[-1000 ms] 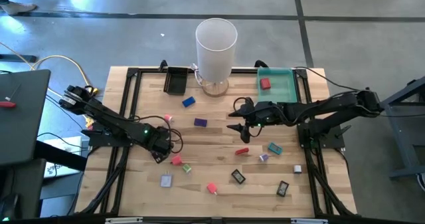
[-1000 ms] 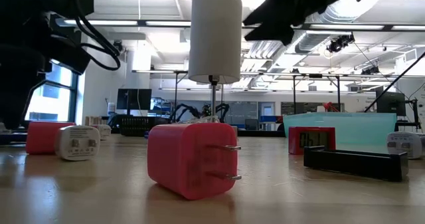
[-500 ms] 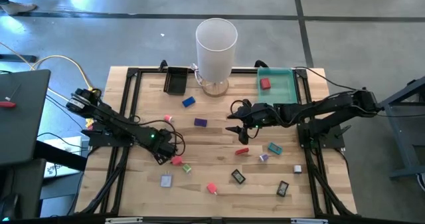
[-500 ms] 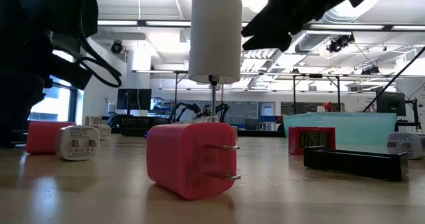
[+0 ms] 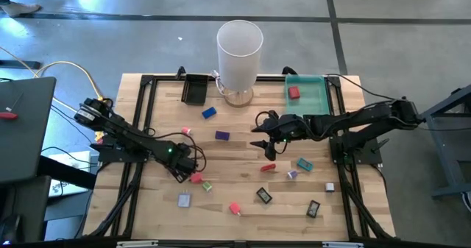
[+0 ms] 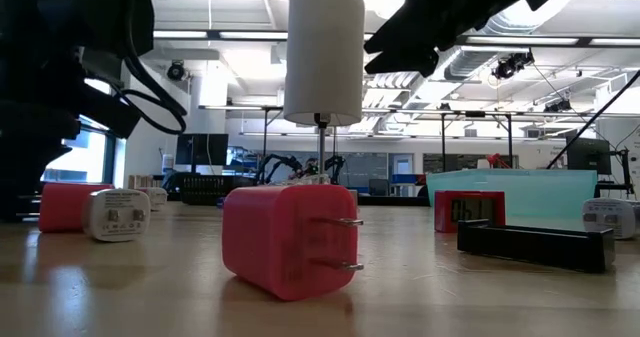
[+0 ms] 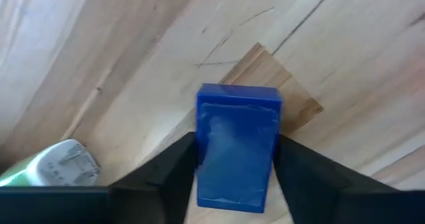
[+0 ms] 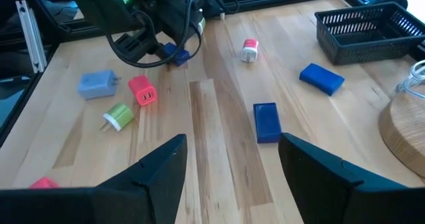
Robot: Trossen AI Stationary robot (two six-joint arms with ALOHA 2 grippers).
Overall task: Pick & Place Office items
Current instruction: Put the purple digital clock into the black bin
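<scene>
Nearest the front edge of the worktop, most of the office items lie loose: a pink plug block, two black pieces and, a grey block and a small white one. None of these is sorted, so I judge the job to be at an early stage.

A little farther in, my left end effector is down at the worktop, its fingers clamped on either side of a blue block. A green plug and a red plug sit just beside it.

My right end effector hangs above mid-worktop with its fingers spread wide and nothing between them. A red piece lies near it, with a teal block and a purple one beyond.

Farther back rest a dark blue block and a brighter blue one.

At the far edge, the green tray holds a single red item, the only piece I can count as placed. The black tray is empty.
</scene>
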